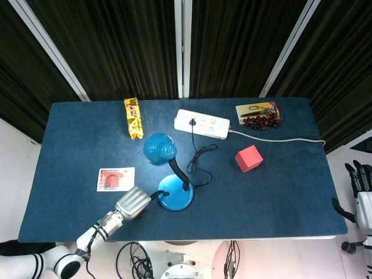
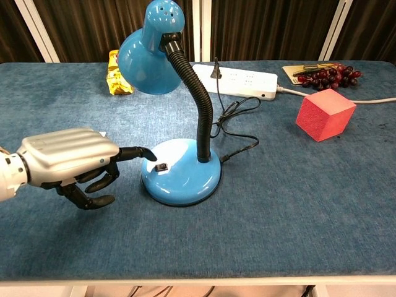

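Reaching hand: we see our left hand (image 2: pixel 74 162) low over the table (image 2: pixel 297 210), one finger stretched out flat, the others curled under; it grasps nothing.
Fingertip: we judge it at the near-left rim of the lamp base (image 2: pixel 181 176), just short of the small black switch (image 2: pixel 163 166); whether it touches the base we cannot tell.
Direction: from our hand the switch lies to the right and slightly away.
Lamp: we find the blue desk lamp (image 1: pixel 168 168) mid-table, neck rising from the base, shade tilted toward the left.
Far hand: our right hand (image 1: pixel 359 187) hangs beyond the table's right edge, fingers upright and apart, grasping nothing, well apart from the lamp.
Nearer arm: the left, by a wide margin.
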Robot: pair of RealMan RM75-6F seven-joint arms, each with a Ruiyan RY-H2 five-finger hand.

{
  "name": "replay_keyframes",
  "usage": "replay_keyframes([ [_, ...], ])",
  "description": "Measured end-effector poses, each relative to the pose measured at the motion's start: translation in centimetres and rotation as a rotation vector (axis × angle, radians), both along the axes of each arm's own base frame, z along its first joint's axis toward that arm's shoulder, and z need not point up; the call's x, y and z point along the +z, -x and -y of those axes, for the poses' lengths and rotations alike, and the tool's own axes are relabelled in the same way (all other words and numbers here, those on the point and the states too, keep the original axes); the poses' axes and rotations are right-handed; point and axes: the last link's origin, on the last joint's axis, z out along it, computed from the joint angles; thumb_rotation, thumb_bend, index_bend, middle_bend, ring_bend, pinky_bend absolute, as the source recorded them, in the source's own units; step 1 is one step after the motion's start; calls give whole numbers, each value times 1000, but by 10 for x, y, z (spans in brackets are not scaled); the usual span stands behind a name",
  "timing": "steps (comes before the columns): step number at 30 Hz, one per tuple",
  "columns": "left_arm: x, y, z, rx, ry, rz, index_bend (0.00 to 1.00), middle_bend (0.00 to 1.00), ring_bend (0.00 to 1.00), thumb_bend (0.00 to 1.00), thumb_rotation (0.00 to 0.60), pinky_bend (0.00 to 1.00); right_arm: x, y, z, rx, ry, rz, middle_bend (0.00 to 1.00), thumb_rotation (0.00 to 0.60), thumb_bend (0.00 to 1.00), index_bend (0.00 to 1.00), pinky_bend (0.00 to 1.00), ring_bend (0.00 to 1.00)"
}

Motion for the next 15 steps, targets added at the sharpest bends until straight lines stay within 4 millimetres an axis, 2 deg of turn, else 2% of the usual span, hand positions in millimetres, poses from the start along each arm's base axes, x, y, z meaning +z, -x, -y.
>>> replay_keyframes([
  [15,-7,-3,3,-9,21,-13,123,760,750,380,600,789,1,2,-1,-10,-5,-6,0,600,209,0,0,0],
])
